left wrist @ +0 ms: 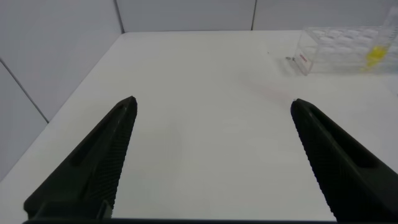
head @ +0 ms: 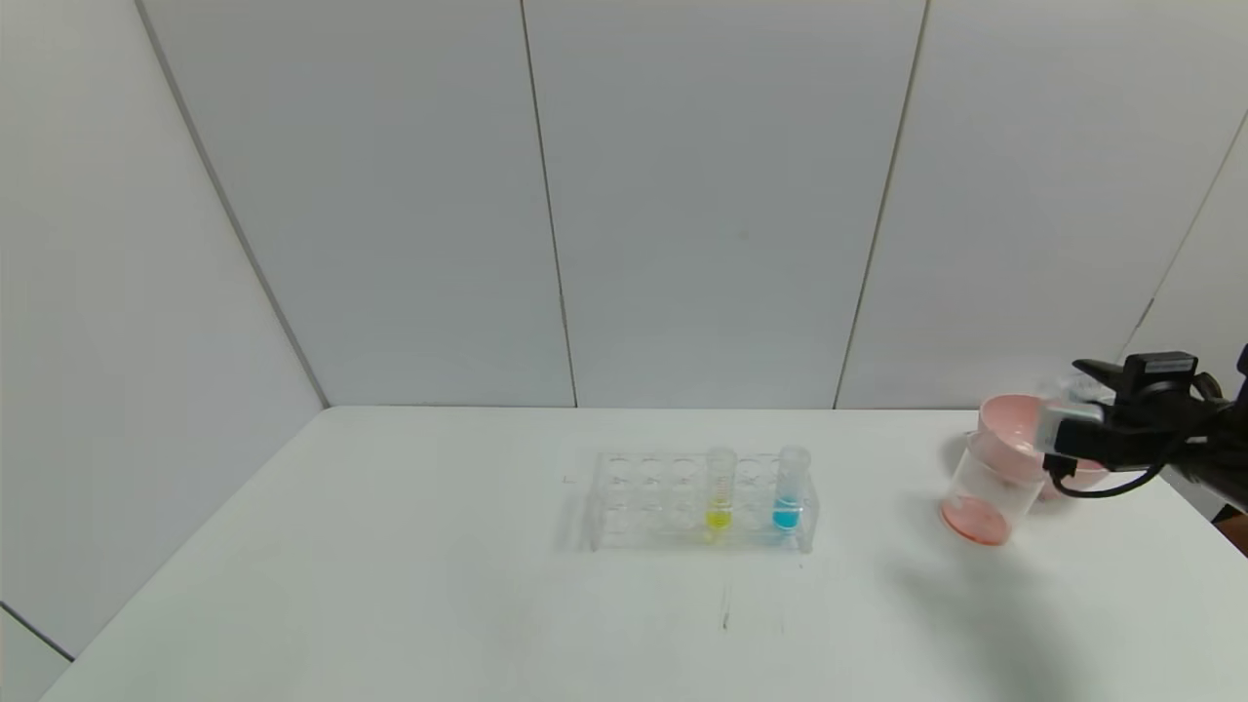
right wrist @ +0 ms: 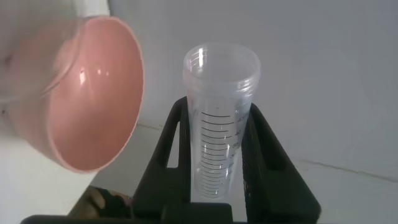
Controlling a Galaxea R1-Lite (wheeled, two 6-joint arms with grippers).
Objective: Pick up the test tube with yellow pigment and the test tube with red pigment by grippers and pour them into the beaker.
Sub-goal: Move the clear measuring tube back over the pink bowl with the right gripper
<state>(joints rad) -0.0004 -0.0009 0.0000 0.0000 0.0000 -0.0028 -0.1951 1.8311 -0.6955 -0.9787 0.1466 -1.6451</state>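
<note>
The test tube with yellow pigment (head: 720,490) stands in a clear rack (head: 643,497) at mid-table; it also shows in the left wrist view (left wrist: 375,55). My right gripper (head: 1061,429) (right wrist: 219,107) is shut on the test tube with red pigment (right wrist: 221,134), a clear graduated tube in which no liquid shows. It holds the tube tilted, above the table at the far right, just right of the beaker (head: 985,487). The beaker holds orange-red liquid at its bottom. My left gripper (left wrist: 213,106) is open and empty over bare table, left of the rack, out of the head view.
A tube with blue liquid (head: 790,492) stands in the rack right of the yellow one. A pink bowl (head: 1009,429) (right wrist: 93,99) sits behind the beaker, close to my right gripper. The table's right edge is near the right arm.
</note>
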